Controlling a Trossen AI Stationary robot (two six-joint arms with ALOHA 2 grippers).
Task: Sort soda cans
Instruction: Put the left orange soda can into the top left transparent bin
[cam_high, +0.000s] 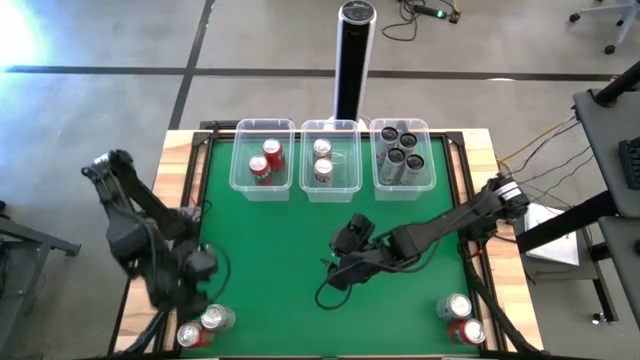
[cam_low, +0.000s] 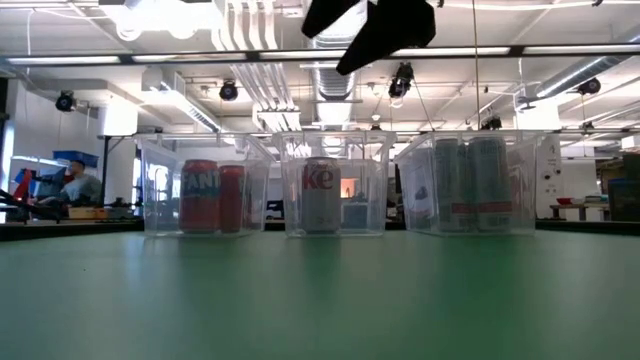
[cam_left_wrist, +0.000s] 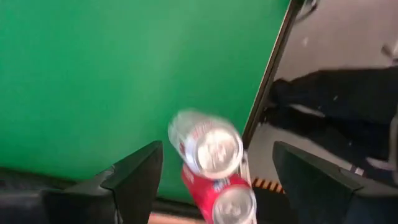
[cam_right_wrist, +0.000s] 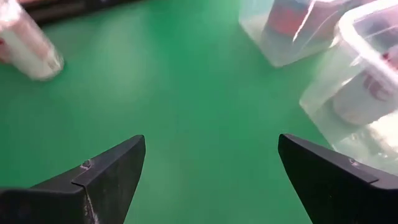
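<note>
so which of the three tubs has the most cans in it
The right-hand tub, holding several silver-grey cans packed together. The left tub holds just two red cans and the middle tub two silver-white cans.

Partial lettering is made out in the low view only — "ANTA" in white on the red can (cam_low: 199, 195) in the left tub (cam_low: 158, 190), and "ke" in red on the silver-white can (cam_low: 321, 194) in the middle tub (cam_low: 372, 185). No other print can be read.
</note>
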